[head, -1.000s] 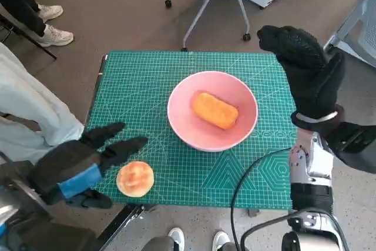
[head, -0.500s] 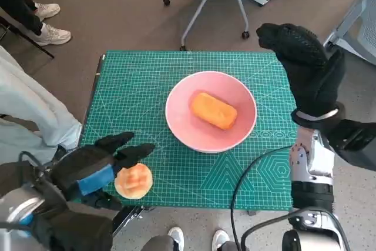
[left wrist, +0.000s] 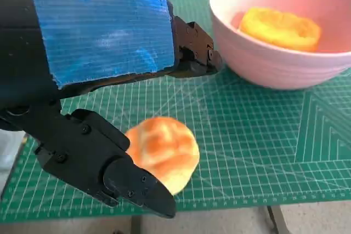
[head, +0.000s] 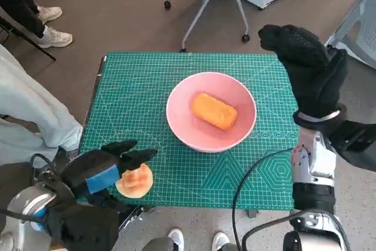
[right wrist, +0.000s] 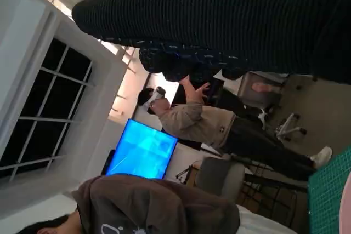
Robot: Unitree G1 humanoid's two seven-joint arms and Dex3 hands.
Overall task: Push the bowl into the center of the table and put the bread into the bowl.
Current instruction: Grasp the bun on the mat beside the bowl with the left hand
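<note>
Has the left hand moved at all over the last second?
Yes. The left hand has come down toward the table and over the round bun, judged against the green mat.

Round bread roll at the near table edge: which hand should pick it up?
Left. The left hand is already over the round bread roll, fingers either side. The right hand is raised beyond the pink bowl.
</note>
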